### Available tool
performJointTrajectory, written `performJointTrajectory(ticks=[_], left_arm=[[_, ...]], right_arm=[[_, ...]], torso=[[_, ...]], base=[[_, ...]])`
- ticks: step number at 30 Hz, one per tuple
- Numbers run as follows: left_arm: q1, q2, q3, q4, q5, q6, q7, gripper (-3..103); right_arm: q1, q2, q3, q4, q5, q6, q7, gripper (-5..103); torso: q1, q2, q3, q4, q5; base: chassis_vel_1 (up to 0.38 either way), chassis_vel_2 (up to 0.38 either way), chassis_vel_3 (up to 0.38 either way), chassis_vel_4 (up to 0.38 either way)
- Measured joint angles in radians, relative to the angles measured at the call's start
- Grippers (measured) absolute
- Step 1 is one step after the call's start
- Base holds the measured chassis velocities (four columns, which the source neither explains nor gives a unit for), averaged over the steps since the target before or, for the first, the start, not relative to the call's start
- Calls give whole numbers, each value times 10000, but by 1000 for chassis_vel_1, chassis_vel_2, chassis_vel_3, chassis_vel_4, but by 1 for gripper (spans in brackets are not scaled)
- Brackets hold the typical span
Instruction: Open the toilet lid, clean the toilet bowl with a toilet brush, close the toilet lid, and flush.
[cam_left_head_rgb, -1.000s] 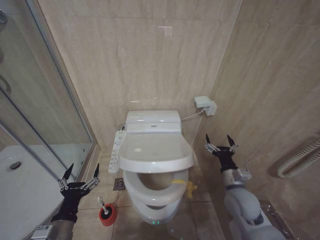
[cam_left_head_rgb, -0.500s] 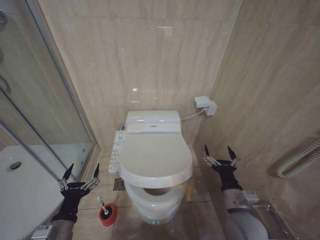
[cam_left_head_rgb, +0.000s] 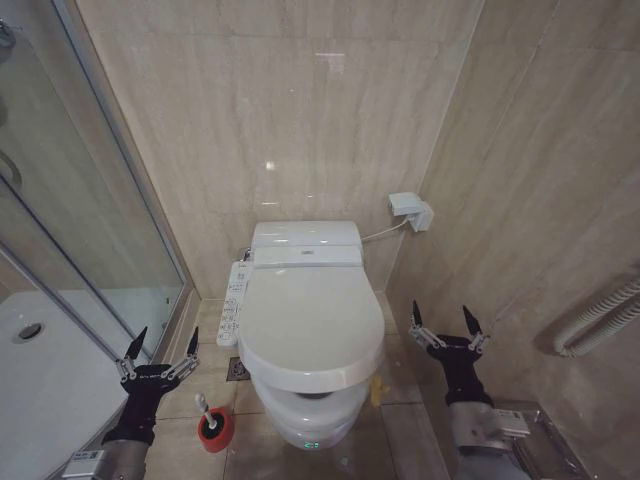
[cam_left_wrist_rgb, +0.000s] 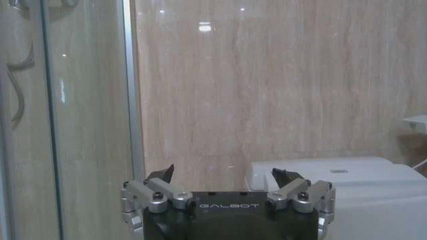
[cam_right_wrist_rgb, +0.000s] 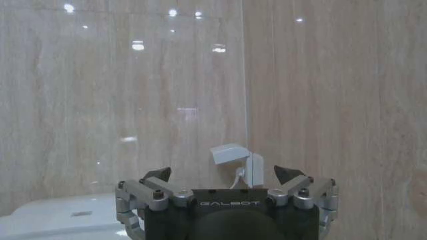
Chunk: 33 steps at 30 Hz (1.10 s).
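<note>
The glossy white toilet lid (cam_left_head_rgb: 310, 320) lies almost flat over the toilet, with only a narrow gap at its front above the seat. The toilet bowl (cam_left_head_rgb: 305, 415) shows as a white ceramic front with green lights; its inside is hidden. A toilet brush (cam_left_head_rgb: 212, 420) with a thin white handle stands in a red holder on the floor, left of the bowl. My left gripper (cam_left_head_rgb: 160, 345) is open, low on the left above the brush, and its fingers (cam_left_wrist_rgb: 160, 175) point at the wall. My right gripper (cam_left_head_rgb: 445, 322) is open with nothing in it, right of the lid, facing the wall (cam_right_wrist_rgb: 223, 175).
A glass shower door (cam_left_head_rgb: 95, 200) and a white shower tray (cam_left_head_rgb: 40, 380) close off the left. A bidet control panel (cam_left_head_rgb: 233, 300) runs along the toilet's left side. A white wall socket (cam_left_head_rgb: 412, 210) sits at the right corner, with grey hoses (cam_left_head_rgb: 600, 320) on the right wall.
The lid has dropped from half raised to nearly shut, hiding the bowl's opening. My right gripper has drawn back, away from the lid. My left gripper has stayed still.
</note>
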Motion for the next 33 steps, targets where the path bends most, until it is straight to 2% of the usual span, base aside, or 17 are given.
performJointTrajectory(ticks=[33], left_arm=[[0,0,0,0,0,0,0,99]], right_arm=[[-172,250,-93,328,-19,29,-49,100]], torso=[[1,0,0,0,2]], base=[[0,0,0,0]])
